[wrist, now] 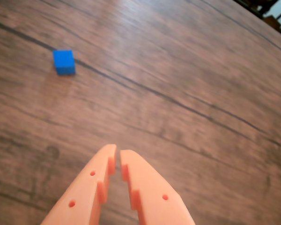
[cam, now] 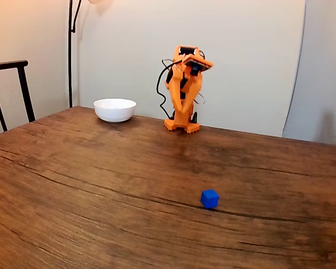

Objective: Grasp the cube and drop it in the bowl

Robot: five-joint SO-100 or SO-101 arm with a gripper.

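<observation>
The gripper (wrist: 118, 154) has its 2 orange fingers almost together, with only a thin gap between them and nothing held. Ahead of its tip and to the left in the wrist view lies 1 cube (wrist: 64, 62), well apart from it, flat on the wooden table (wrist: 192, 70). It looks light and stiff with matte faces, so 2 opposite sides should give a good hold. In the fixed view 1 bowl (cam: 115, 109) stands beside the arm (cam: 183, 89)

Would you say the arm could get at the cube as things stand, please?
Probably yes. The cube sits alone on bare table, nothing between it and the folded arm. The gripper looks nearly shut, so the jaws must open first.
</observation>
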